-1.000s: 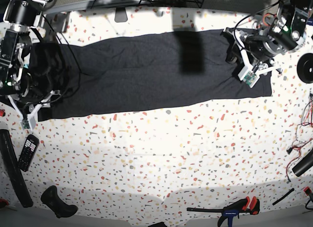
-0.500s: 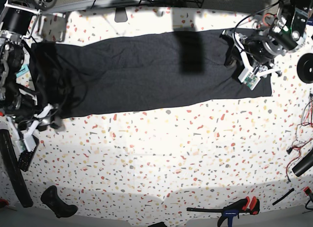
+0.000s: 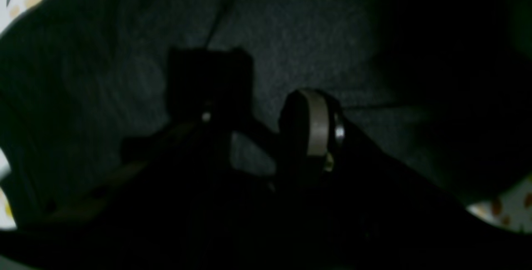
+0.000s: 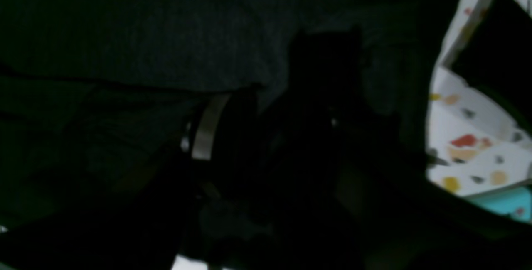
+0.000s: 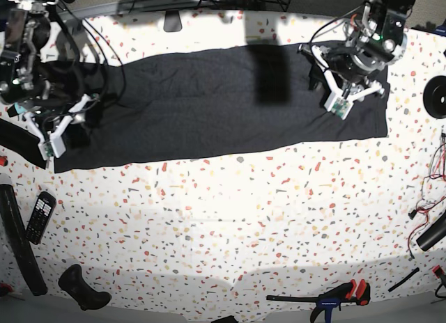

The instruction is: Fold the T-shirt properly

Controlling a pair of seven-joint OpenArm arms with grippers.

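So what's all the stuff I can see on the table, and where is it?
T-shirt: one, black, spread in a long band across the far part of the table.
Table: one, white with coloured speckles.
Remote control: one, black, near the left edge.
Clamp: one, black with red and blue parts, near edge, right of middle.
Black strap: one, curved along the left edge.
Black handle-shaped thing: one, near-left corner.
Right gripper: over the shirt's left end.
Left gripper: over the shirt's right end.
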